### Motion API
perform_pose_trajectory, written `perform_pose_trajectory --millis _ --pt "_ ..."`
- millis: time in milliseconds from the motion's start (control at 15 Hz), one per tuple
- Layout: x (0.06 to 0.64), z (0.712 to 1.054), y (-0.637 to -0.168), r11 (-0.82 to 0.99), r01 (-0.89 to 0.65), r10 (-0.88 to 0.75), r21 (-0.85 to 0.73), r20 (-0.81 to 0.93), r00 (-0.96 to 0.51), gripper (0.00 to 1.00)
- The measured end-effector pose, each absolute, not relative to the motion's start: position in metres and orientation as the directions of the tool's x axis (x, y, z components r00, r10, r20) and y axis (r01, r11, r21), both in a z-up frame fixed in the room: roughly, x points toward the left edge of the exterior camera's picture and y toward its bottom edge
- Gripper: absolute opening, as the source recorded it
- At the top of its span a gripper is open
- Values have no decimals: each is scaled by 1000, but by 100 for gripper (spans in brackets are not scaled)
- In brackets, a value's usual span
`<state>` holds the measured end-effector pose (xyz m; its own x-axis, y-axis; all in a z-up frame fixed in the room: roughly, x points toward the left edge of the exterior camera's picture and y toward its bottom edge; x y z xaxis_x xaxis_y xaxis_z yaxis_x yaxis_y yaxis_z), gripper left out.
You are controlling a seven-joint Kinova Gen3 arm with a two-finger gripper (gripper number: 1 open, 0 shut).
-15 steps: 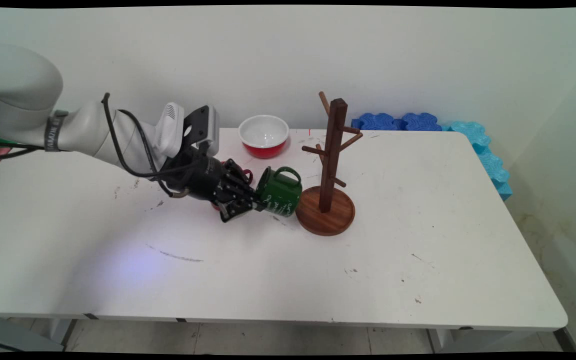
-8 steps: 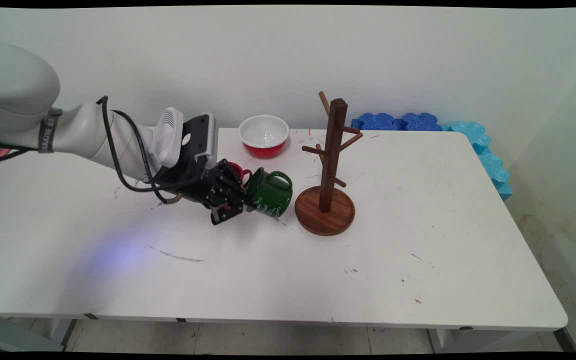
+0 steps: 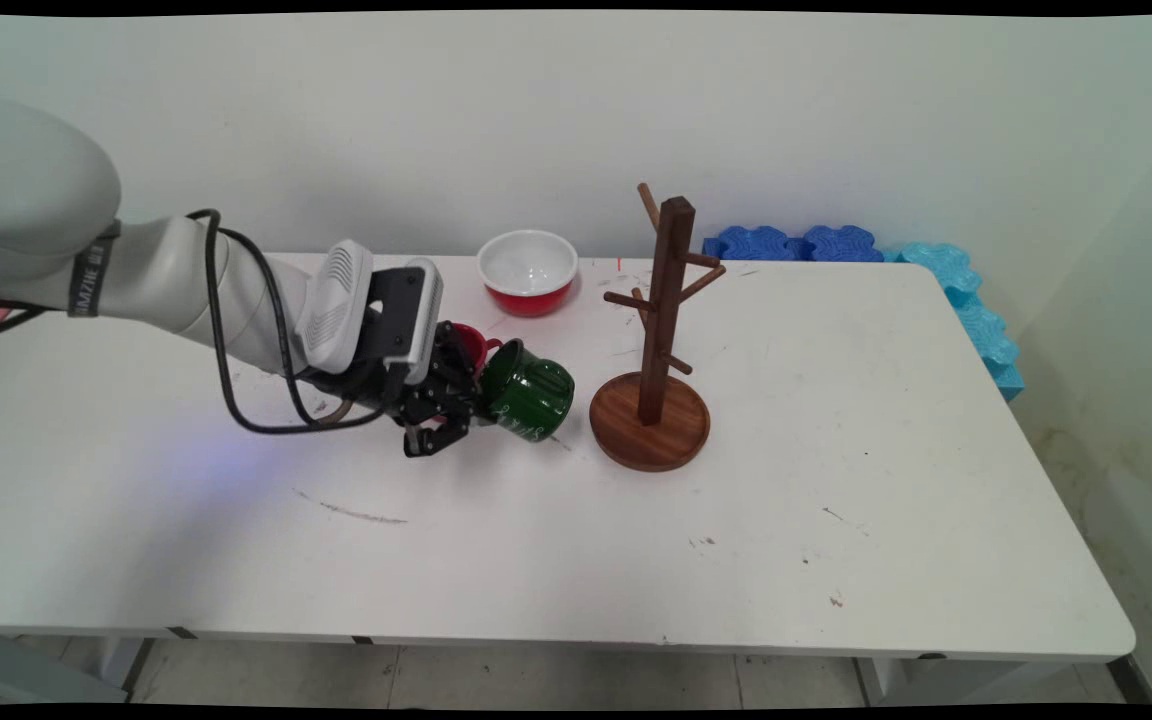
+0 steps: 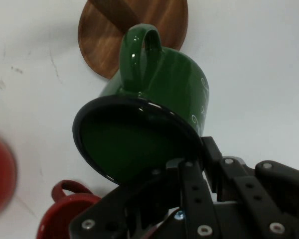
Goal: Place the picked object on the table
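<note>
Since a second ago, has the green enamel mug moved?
Yes. The green enamel mug, gripped by the rim, has shifted left, away from the wooden mug tree, and tipped.

the gripper (image 4: 182, 167) clamps the rim of a green mug (image 4: 154, 94), one finger inside the mouth. the mug's mouth faces the camera, its handle pointing away. beyond the mug lies a round wooden base (image 4: 134, 35). beside the mug's mouth, lower left, sits a red mug (image 4: 65, 216); a red curved edge (image 4: 2, 181) shows further left.
</note>
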<state>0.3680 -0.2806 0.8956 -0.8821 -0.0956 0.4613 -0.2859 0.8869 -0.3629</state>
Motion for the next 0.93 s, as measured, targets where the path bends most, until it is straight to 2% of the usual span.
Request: perform_pose_trajectory --millis 933 --pt "360 880 -297 863 -10 146 -505 268 -952 0"
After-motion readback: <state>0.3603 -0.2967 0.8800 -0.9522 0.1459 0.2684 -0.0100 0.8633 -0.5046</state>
